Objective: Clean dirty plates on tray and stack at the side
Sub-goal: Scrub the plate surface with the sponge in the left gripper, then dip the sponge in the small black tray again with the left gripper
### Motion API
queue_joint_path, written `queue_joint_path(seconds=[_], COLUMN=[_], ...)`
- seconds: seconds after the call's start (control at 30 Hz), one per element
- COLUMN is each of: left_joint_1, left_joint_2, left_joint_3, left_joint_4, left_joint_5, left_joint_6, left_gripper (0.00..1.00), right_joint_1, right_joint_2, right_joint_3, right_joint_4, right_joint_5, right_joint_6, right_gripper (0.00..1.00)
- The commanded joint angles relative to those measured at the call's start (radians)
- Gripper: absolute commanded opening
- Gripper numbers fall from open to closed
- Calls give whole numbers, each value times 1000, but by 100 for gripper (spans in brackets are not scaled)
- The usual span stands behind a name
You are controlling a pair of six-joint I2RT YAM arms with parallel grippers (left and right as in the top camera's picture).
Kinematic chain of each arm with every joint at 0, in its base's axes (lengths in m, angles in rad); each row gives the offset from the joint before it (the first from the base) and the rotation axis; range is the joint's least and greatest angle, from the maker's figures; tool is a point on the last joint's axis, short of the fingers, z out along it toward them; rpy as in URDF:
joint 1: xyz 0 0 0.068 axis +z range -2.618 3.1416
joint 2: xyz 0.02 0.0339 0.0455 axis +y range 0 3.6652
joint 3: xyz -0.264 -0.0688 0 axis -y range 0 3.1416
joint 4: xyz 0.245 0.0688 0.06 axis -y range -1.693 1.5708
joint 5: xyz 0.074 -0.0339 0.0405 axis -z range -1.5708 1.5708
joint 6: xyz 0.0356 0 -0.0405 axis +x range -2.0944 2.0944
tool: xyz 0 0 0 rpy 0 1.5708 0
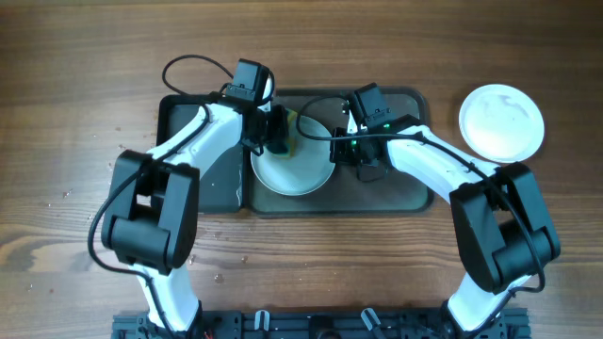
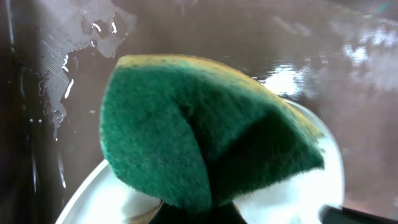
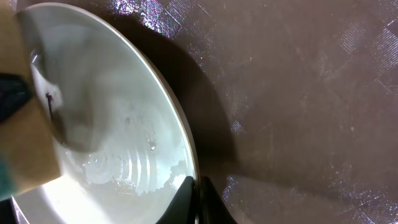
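A white plate [image 1: 300, 174] lies at the left end of the dark grey tray [image 1: 396, 193], its rim close to the tray's left edge. In the right wrist view its surface is wet and rippled with water, and a small black smear [image 3: 48, 99] shows near the middle. A dark shadow lies on the tray under the plate's near edge.

The right end effector [image 3: 198, 196] is closed on the right rim of this plate, and the rim passes between its two fingertips. The left end effector [image 1: 278, 132] hangs over the plate's upper left part and grips a green and yellow sponge [image 2: 199, 137]. The sponge is folded and squeezed, green side towards the wrist camera, with the white plate just beneath it. The pictures do not show whether the sponge touches the plate.

A second plate [image 1: 501, 121], also white, sits on the wooden counter [image 1: 75, 94] to the right of the tray, well apart from the first and clear of both arms. A smaller black tray [image 1: 174, 118] lies just beside the grey tray on its left, partly under the left arm.
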Motion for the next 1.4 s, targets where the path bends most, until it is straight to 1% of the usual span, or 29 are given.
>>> queue_joint_path(seconds=[0.0, 0.2, 0.37, 0.47, 0.5, 0.57, 0.7, 0.73, 0.83, 0.93, 0.97, 1.07, 1.17, 1.27, 1.37], left_joint_1=[-10, -37, -53, -51, -47, -43, -32, -26, -5, 29, 48, 100, 159, 211, 247], left_joint_2=[44, 68, 68, 63, 56, 38, -76, -108, -208, -293, -320, -351, -345, -330, -295], left_joint_3=[2, 2, 2, 3, 5, 14, 19, 19, 19, 19, 19, 19, 15, -10, -56], left_joint_4=[15, 24, 45, 62, 65, 64, 64, 63, 34, -40, -83, -178, -262, -297, -282], left_joint_5=[-20, 18, 136, 234, 288, 342, 349, 340, 246, 99, 29, -113, -216, -256, -256], left_joint_6=[15, 15, 16, 16, 16, 16, 39, 46, 46, 45, 45, 45, 46, 46, 46], left_gripper=[4, 4, 4, 4, 4, 4, 4, 4, 4, 4, 4, 4, 4, 4, 4], right_joint_1=[0, 0, 0, 0, 0, 0, 0, 0, 0, 0, 0, 0, 0, 0, 0], right_joint_2=[13, 13, 13, 13, 13, 13, 13, 13, 13, 13, 13, 13, 13, 13, 13], right_joint_3=[-8, -8, -8, -8, -8, -8, -8, -8, -8, -8, -8, -8, -8, -8, -8], right_joint_4=[6, 6, 8, 8, 8, 9, 9, 9, 9, 8, 8, 9, 9, 10, 13], right_joint_5=[-1, -1, -2, -2, -2, -2, -2, -2, -2, -2, -2, -2, -1, -1, -2], right_joint_6=[11, 11, 11, 11, 11, 11, 11, 11, 11, 11, 11, 11, 11, 11, 11], right_gripper=[4, 4, 4, 4, 4, 4, 4, 4, 4, 4, 4, 4, 4, 4, 4])
